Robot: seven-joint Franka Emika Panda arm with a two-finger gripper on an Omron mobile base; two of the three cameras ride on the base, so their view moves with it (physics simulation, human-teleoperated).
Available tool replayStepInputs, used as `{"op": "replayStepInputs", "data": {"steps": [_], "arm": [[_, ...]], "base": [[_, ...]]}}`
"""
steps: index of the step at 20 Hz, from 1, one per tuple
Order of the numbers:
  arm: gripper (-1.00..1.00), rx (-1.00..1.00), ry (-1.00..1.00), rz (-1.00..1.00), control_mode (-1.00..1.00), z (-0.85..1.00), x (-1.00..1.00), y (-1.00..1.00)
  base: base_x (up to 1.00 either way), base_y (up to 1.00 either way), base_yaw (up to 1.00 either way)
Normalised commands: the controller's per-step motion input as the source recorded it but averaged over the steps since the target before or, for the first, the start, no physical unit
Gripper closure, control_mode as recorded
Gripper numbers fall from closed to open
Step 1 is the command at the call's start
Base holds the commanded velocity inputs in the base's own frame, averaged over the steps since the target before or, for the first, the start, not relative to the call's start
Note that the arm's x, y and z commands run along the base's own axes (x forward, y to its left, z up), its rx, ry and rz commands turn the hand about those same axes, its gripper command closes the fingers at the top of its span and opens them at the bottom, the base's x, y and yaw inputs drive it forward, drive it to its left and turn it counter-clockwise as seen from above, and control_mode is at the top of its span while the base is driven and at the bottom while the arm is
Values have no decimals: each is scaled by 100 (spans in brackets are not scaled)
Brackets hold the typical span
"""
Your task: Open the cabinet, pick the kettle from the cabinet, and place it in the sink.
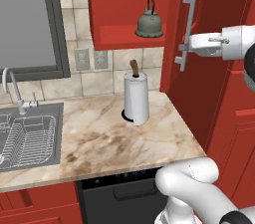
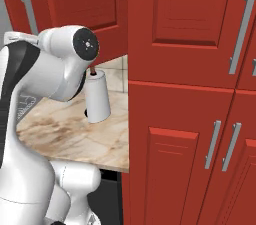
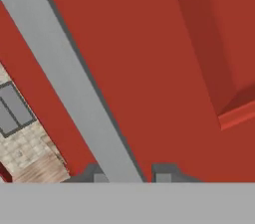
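Gripper [image 1: 182,48] clamps the open cabinet's bar handle [image 1: 188,28]; kettle [image 1: 149,22] sits at the shelf edge.

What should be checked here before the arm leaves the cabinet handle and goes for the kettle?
1. Cabinet door swung open: ok.
2. Kettle visible and upright on the shelf: ok.
3. Gripper off the handle: not ok, fingers straddle the bar.
4. Whether the fingers clamp the bar: cannot tell.
5. Paper-towel roll clear of the kettle: ok, it stands on the counter below.
6. Sink free to receive it: ok, just the rack section.
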Motion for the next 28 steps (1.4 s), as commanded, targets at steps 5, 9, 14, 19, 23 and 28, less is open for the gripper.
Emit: {"op": "replayStepInputs", "data": {"steps": [5, 9, 14, 19, 23, 28], "arm": [[-100, 1, 6, 0, -100, -21, -25, -8], [-100, 0, 12, 0, -100, -21, -16, 2], [-100, 3, 9, 0, -100, -29, -25, -8], [-100, 5, 1, -1, -100, -31, -33, -23], [-100, 1, 1, -6, -100, -15, -46, -7], [-100, 2, 11, -17, -100, -1, -44, 10]], "base": [[0, 0, 0], [0, 0, 0], [0, 0, 0], [0, 0, 0], [0, 0, 0], [0, 0, 0]]}}
